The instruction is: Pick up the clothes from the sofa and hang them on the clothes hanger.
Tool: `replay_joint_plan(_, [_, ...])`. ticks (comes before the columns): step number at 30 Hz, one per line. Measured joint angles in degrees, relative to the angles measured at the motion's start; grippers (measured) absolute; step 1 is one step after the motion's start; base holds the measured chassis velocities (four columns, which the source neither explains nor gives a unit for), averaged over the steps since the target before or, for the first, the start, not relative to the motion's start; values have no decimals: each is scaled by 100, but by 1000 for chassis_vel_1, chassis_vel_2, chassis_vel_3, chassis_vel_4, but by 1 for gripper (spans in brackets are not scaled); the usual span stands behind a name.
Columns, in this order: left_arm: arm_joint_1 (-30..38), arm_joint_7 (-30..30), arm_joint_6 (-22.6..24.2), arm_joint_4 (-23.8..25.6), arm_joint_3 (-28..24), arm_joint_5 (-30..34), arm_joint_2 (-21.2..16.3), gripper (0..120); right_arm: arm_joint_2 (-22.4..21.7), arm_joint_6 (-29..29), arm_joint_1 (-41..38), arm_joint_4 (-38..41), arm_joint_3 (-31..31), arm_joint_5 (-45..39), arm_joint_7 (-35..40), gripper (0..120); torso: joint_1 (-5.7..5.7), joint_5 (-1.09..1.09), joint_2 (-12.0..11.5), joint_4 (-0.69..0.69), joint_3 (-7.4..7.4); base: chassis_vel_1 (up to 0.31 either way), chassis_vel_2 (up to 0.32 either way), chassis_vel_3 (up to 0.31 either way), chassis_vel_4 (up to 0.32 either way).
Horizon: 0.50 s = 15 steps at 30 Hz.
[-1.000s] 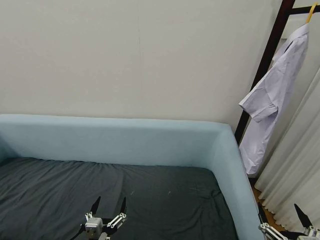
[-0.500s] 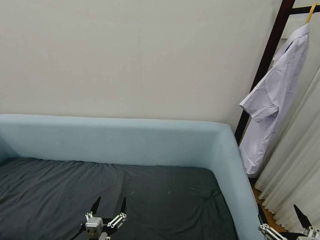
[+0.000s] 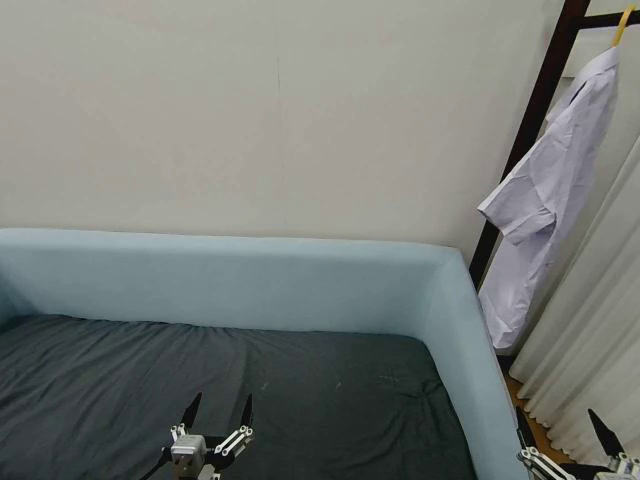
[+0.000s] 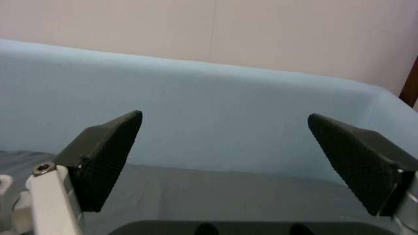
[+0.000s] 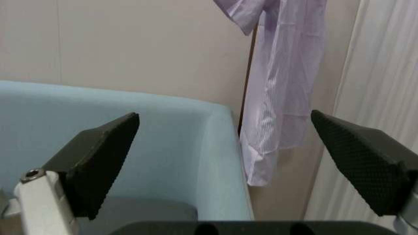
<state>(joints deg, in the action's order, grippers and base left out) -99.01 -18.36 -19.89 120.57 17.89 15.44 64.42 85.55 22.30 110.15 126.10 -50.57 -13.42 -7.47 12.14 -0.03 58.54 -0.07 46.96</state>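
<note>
Fingers [image 4: 104, 156] of left gripper [image 3: 223, 398]: black dimpled wedges, spread wide.

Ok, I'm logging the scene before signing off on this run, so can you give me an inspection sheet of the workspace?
Surface: sofa with a light blue frame and a dark, wrinkled seat cushion.
Job's things: pale lilac shirt hanging on a yellow hanger from the dark rack, to the right of the sofa.
Clutter: nothing seen.
Tools: left tool open, low over the seat cushion; right tool open, low past the sofa's right arm.
Cables: nothing seen.
Surroundings: plain wall behind the sofa; white curtain at the far right.
</note>
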Motion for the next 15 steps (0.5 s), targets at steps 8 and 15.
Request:
replay_joint_plan(8, [0, 0, 1, 4, 0, 0, 0, 100, -3, -6, -1, 5, -3, -5, 4, 100, 0, 0, 0, 0, 0, 0, 0, 0, 0])
replay_joint_plan(15, [0, 0, 2, 6, 0, 0, 0, 100, -4, -9, -1, 7, -3, -7, 7, 100, 0, 0, 0, 0, 0, 0, 0, 0, 0])
